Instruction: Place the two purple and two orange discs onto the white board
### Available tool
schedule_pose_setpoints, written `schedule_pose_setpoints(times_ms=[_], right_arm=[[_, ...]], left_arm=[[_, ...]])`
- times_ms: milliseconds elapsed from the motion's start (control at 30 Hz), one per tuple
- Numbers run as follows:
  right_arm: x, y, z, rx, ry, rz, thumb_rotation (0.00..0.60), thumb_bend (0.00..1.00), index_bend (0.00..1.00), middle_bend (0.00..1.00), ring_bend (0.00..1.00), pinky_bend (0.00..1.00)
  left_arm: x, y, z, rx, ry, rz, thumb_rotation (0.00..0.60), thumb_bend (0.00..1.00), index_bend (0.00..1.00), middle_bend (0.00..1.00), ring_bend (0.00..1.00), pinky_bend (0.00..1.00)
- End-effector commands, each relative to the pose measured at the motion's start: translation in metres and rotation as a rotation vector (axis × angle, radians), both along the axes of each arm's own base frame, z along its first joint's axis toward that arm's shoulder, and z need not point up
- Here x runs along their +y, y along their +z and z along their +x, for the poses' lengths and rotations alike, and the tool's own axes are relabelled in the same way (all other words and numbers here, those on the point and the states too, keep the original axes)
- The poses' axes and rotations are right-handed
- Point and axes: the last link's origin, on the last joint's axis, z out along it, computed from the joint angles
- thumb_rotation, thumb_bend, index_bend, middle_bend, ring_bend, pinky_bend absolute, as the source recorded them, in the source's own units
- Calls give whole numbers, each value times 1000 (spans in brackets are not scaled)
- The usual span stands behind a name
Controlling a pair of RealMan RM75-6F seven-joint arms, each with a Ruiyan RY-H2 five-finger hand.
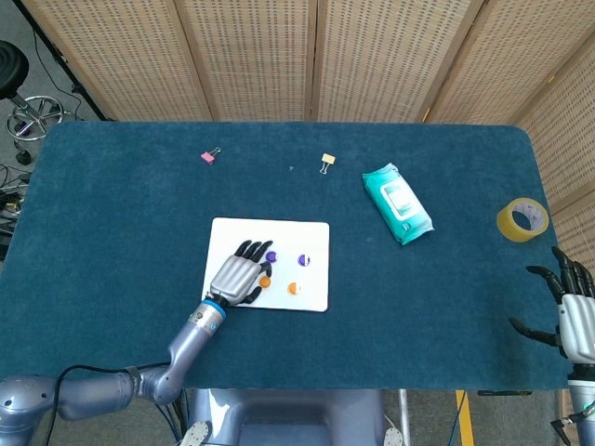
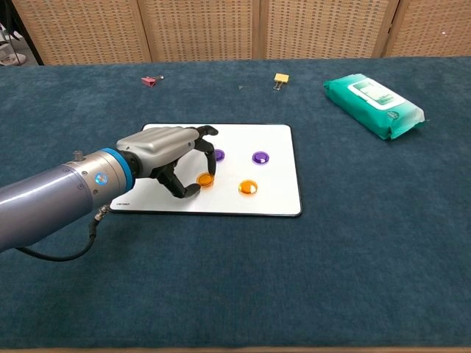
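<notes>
The white board (image 1: 279,234) (image 2: 274,140) lies mid-table. On it are two purple discs (image 1: 271,257) (image 1: 302,261) and two orange discs (image 1: 293,289) (image 2: 248,187). In the chest view one purple disc (image 2: 259,157) is in plain sight; the other (image 2: 219,155) is partly behind a finger. My left hand (image 1: 240,275) (image 2: 165,153) is over the board's left half, fingers curled, pinching one orange disc (image 1: 265,281) (image 2: 205,179) between thumb and fingertip, low on the board. My right hand (image 1: 575,316) is at the table's right edge, fingers spread, holding nothing.
A green wipes pack (image 1: 397,203) (image 2: 374,106) lies right of the board. A yellow tape roll (image 1: 522,219) sits near the right edge. A pink clip (image 1: 208,157) (image 2: 149,81) and a yellow clip (image 1: 327,161) (image 2: 281,78) lie at the back.
</notes>
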Motion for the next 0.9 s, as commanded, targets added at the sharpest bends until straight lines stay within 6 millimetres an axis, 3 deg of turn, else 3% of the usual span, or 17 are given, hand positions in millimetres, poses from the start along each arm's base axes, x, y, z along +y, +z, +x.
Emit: schedule_pose_setpoints(times_ms=[33,333,567,900], right_arm=[[0,1,0,0,0,-2,600,92,241,0,0,0],[0,1,0,0,1,-2,600,92,241,0,0,0],[0,1,0,2,1,-2,600,92,241,0,0,0],[0,0,1,3,4,2,600,92,241,0,0,0]], left_arm=[[0,0,-1,3,4,4,600,420,561,0,0,0],[-1,-2,0,-1,14,-2,600,418,545,0,0,0],[-2,0,-3,-7,19,-17,600,405,334,0,0,0],[-2,12,-3,-47,18,-8,600,405,238,0,0,0]])
